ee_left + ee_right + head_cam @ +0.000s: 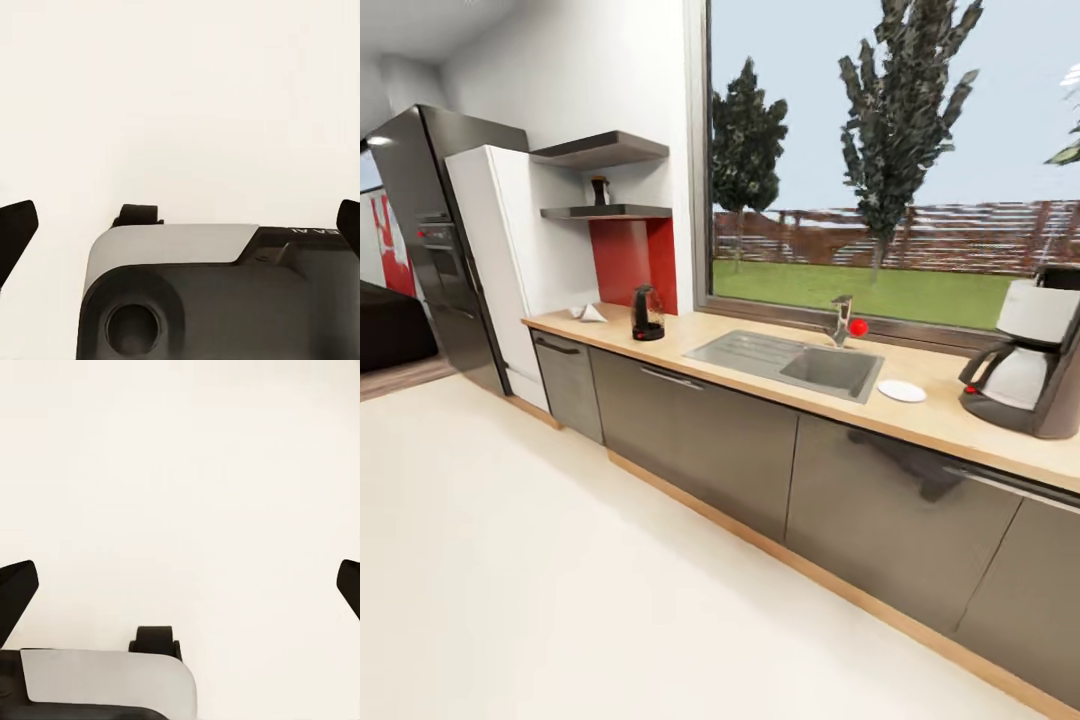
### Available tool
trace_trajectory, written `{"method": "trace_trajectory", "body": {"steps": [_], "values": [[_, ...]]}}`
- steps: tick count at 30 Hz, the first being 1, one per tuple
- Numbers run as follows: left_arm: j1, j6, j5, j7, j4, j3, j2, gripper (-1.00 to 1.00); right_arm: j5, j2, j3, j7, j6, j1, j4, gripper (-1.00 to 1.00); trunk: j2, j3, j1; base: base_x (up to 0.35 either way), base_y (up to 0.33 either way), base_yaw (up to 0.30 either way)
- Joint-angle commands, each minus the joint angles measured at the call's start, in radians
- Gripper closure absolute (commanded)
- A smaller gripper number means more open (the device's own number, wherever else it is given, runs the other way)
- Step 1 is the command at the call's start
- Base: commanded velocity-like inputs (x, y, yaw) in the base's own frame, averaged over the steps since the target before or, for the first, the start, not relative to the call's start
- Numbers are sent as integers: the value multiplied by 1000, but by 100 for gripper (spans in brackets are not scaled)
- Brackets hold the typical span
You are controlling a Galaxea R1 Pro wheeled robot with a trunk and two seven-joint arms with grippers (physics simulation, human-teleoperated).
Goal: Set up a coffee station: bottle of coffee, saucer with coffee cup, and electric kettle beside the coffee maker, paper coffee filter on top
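Observation:
The coffee maker (1028,358) stands at the right end of the kitchen countertop (760,385). The white saucer (901,391) lies bare between it and the sink. Far left on the counter are the electric kettle (648,313) and the white paper coffee filter (592,313). The bottle of coffee (600,190) stands on the lower board of the kitchen shelf (607,211). The coffee cup is out of view. My left gripper (182,226) and right gripper (182,585) are both open and hold nothing, hanging over pale floor and the robot's base.
A steel sink (790,362) with a faucet (842,320) and a red knob (858,327) sits mid-counter below a large window. A white fridge (500,270) and a dark tall unit (435,240) stand at the left. Wide pale floor (560,560) lies before the cabinets.

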Motion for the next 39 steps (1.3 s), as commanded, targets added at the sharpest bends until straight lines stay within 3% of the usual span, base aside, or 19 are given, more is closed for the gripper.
{"method": "trace_trajectory", "body": {"steps": [1,20,39], "values": [[0,-1,1,0,-1,5,-1,-100,1,0,0,0,-3,-1,1,-100,0,-1,1,327,0,265],[0,-1,1,0,-1,5,-1,-100,1,-6,2,2,-1,0,10,-100,0,-1,1,327,0,73],[0,-1,1,0,-1,5,-1,-100,1,-5,3,0,-3,0,9,-100,0,-1,1,319,42,251]]}}
